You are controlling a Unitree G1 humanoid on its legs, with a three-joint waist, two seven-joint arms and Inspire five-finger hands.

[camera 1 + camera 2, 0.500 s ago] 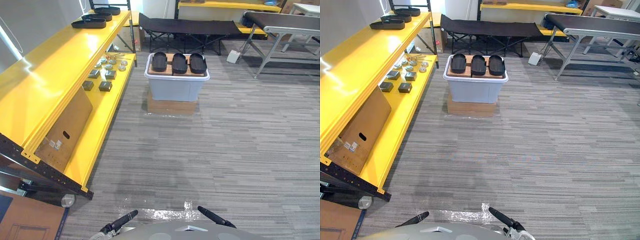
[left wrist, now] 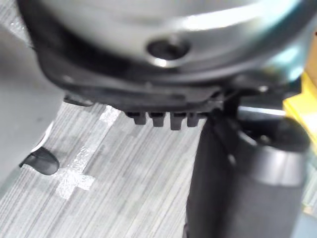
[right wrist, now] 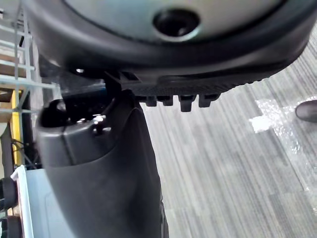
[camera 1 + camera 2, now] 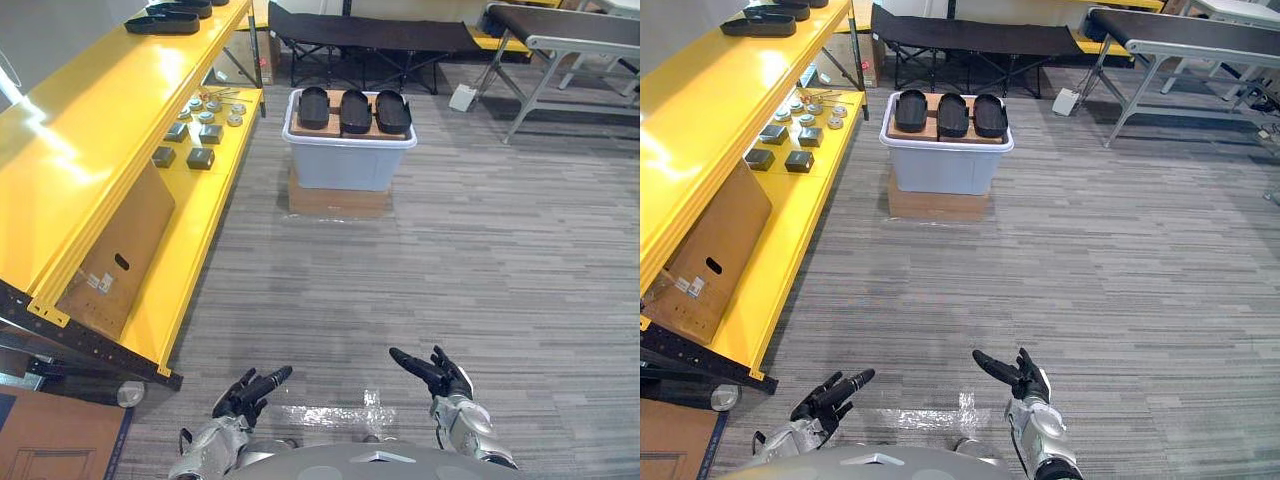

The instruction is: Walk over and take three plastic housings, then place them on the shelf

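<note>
Plastic housings (image 4: 355, 110) in a row atop grey bin (image 4: 345, 168), left hand (image 4: 248, 392) and right hand (image 4: 437, 373) low, both released, empty

Three black housings (image 4: 354, 110) sit on one grey bin (image 4: 345, 165), above one cardboard box (image 4: 338, 202). The yellow shelf (image 4: 110, 110) carries at least two more housings (image 4: 160, 24) and four dark blocks (image 4: 200, 158).
</note>
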